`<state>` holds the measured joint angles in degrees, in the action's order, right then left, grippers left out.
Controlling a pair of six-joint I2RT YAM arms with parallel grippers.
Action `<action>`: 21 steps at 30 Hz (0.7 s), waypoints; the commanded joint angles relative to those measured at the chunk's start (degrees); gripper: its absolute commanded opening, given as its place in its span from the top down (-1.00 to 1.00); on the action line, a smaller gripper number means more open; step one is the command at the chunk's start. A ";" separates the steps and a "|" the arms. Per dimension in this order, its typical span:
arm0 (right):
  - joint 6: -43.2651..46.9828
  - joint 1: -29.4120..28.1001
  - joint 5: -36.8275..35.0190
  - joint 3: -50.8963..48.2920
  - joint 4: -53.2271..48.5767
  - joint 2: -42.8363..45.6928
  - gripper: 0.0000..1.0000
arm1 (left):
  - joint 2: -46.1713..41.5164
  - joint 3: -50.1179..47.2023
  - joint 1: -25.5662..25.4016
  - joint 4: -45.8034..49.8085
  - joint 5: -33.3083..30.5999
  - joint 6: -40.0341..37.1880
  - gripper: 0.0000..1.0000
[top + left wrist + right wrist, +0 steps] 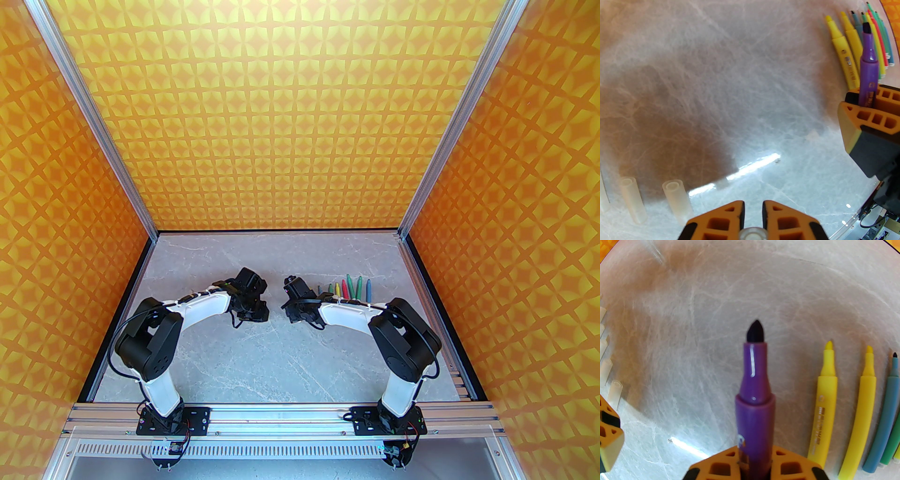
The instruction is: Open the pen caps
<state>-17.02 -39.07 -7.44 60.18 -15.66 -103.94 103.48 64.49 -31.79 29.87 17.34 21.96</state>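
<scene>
The left gripper (753,208) is closed down to a narrow slit between its orange, ribbed plastic fingers. Pinched in that slit is a small translucent, colourless plastic pen cap (752,234), seen end-on as a pale ring.

The right gripper (755,451) sits just to its right, the two facing each other over the middle of the table. It is clamped on the barrel of a short purple plastic marker pen (755,390). The pen sticks out beyond the fingertips toward the far side, and its dark pointed tip is bare. The left wrist view shows this pen (868,70) rising out of the right gripper's orange fingers (860,112).

More loose translucent tube caps (676,199) lie on the table to the left of the left gripper, roughly side by side. The right wrist view shows some of them at its left edge (615,390).

To the right of the right gripper lies a row of uncapped marker pens (349,288), side by side with their tips pointing far. The nearest are two yellow ones (823,413), then a blue one (884,422), then green and red ones further right.

Everything rests on a pale grey, marble-veined table (262,356).
</scene>
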 commanded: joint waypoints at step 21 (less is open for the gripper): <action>2.34 0.31 -1.50 1.78 0.19 -3.22 0.65 | 3.92 2.51 -0.89 2.05 -4.02 -0.43 0.64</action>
<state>-15.51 -39.07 -7.73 60.60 -15.66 -105.97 106.52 65.71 -32.23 31.07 14.44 21.98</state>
